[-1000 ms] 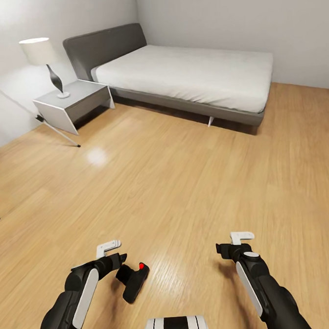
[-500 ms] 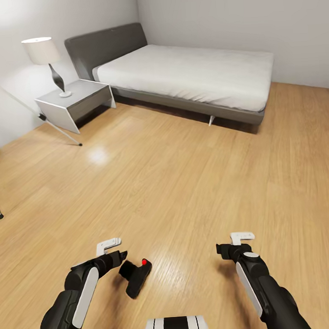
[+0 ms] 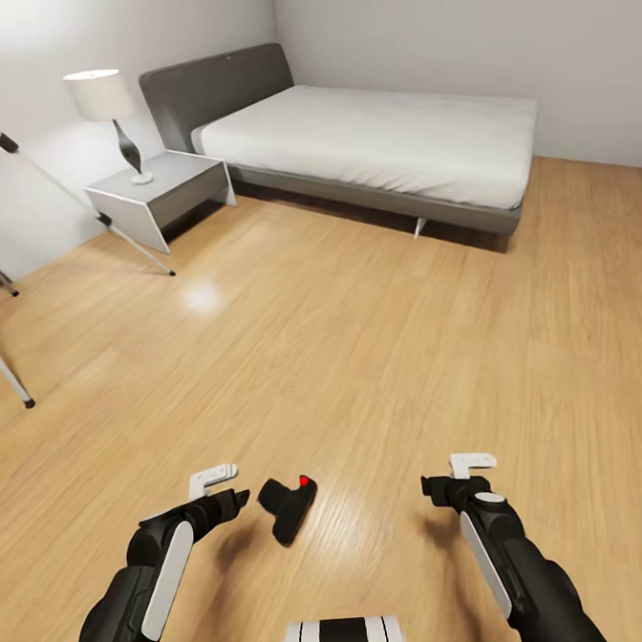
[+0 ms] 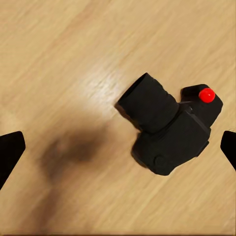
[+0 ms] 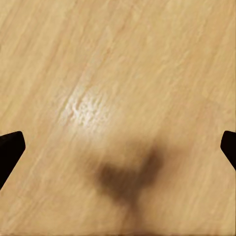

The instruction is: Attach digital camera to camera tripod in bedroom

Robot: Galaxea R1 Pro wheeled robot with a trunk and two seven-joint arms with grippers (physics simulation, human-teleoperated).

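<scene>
The head view looks forward and down across the floor [image 3: 360, 337] toward the bed [image 3: 375, 140]. Both wrist views face straight down, close above the same floor planks.

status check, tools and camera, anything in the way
Left tool open, empty. Right tool open, empty. Small black digital camera with red dot lying on wood plank floor between them. Silver-legged tripod far left; path clear.
</scene>
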